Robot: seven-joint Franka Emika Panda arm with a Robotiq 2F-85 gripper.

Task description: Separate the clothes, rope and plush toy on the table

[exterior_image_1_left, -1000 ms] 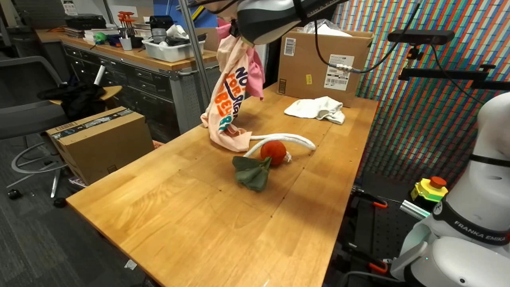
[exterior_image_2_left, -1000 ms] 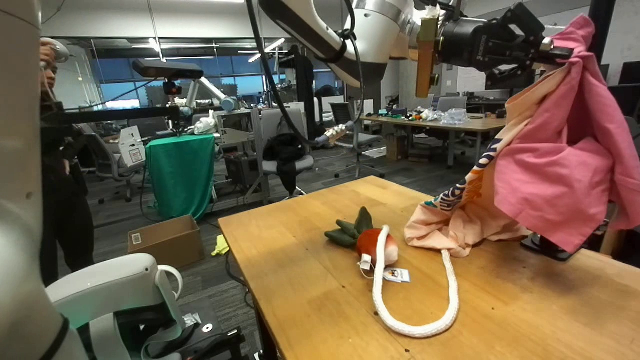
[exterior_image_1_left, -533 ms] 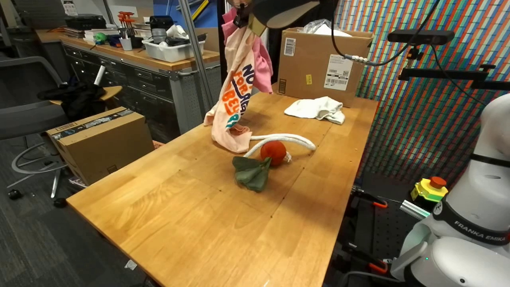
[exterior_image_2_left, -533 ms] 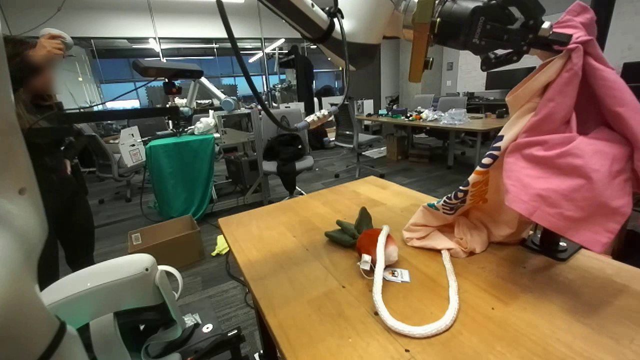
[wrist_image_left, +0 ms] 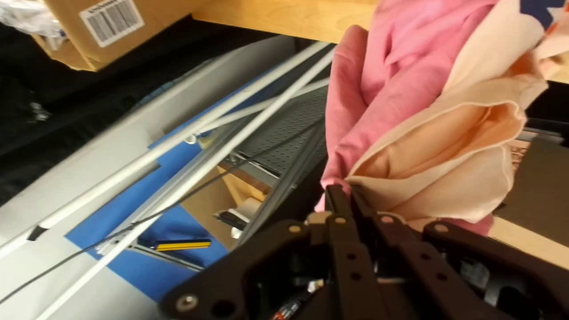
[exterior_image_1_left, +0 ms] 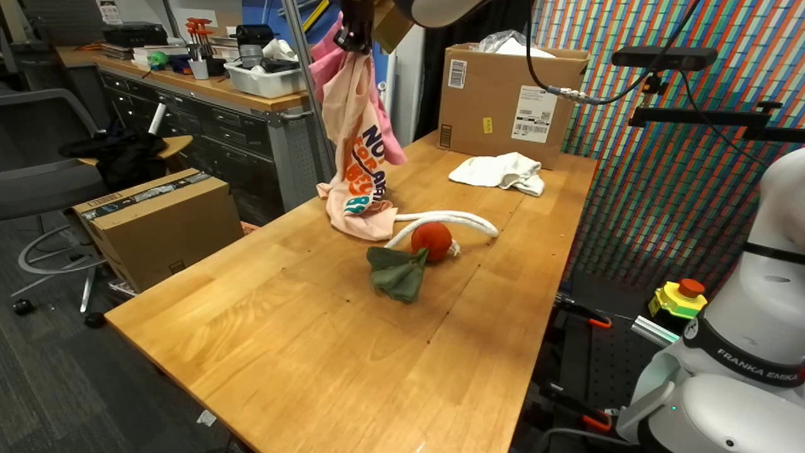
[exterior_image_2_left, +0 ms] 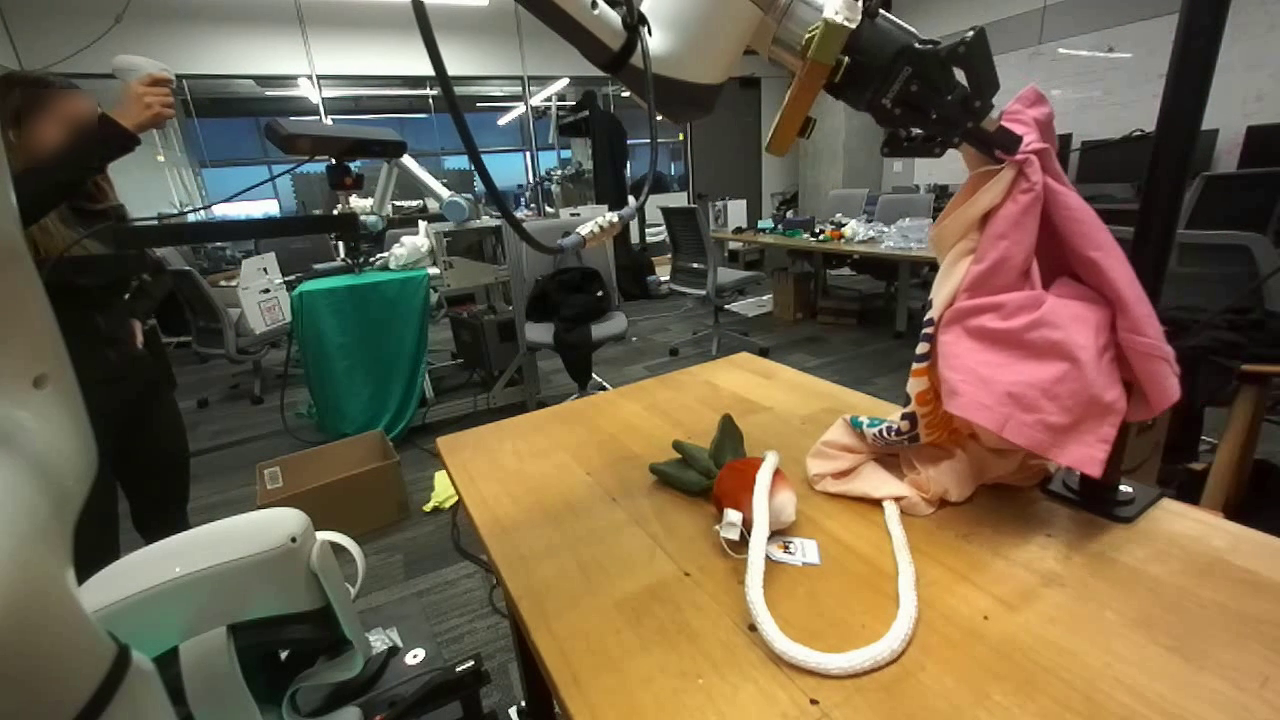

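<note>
Wrist view: gripper [wrist_image_left: 347, 191] drawn almost together, tips pinching the clothes [wrist_image_left: 400, 89], pink cloth to the left and peach cloth to the right; one garment or two, cannot tell. In both exterior views the pink part hangs from the grip, while the lettered peach part runs down to rest in folds on the desk [exterior_image_1_left: 302, 352]. White rope [exterior_image_2_left: 832, 662] lies in a U on the wood, one end reaching the peach folds, the other just beside the plush toy [exterior_image_2_left: 738, 485], red with green leaves, lying on its side; rope-to-toy contact cannot be told. White cloth [exterior_image_1_left: 497, 172] rests farther along the desk, near a cardboard box [exterior_image_1_left: 481, 104]. Room: in an exterior view, a workbench [exterior_image_1_left: 220, 126] with drawers and a chair [exterior_image_1_left: 38, 135] off to the left; in an exterior view, a person [exterior_image_2_left: 125, 400] at left, one forearm raised, and a green drape [exterior_image_2_left: 360, 350]. Arm [exterior_image_2_left: 695, 45] extends high above the desk, wrist pitched, gripper slanting down to the right in this last view.
</note>
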